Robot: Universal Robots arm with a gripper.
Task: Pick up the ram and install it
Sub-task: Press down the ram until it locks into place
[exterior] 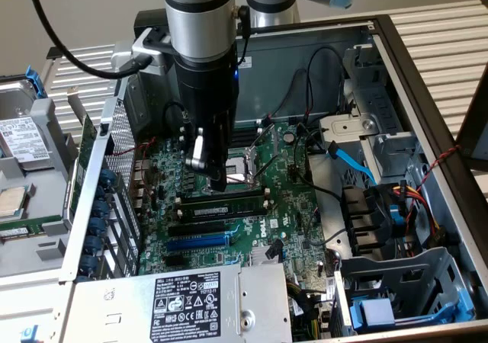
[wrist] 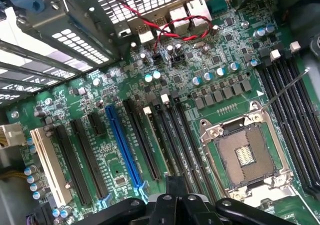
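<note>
Your hand (exterior: 216, 177) hangs over the motherboard (exterior: 290, 206) inside the open PC case (exterior: 427, 99), fingers pressed together, holding nothing you can see. The ram (exterior: 221, 203) lies lengthwise in a memory slot just below the fingertips — beside the empty CPU socket (exterior: 240, 168). From the wrist view you can pick out the blue expansion slot (wrist: 122, 150) and the CPU socket (wrist: 247, 157). The power supply (exterior: 183, 305) sits at the near edge of the case.

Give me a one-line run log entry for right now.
gripper: shut, above motherboard | ram: lying in memory slot, apart from gripper | CPU socket: empty
</note>
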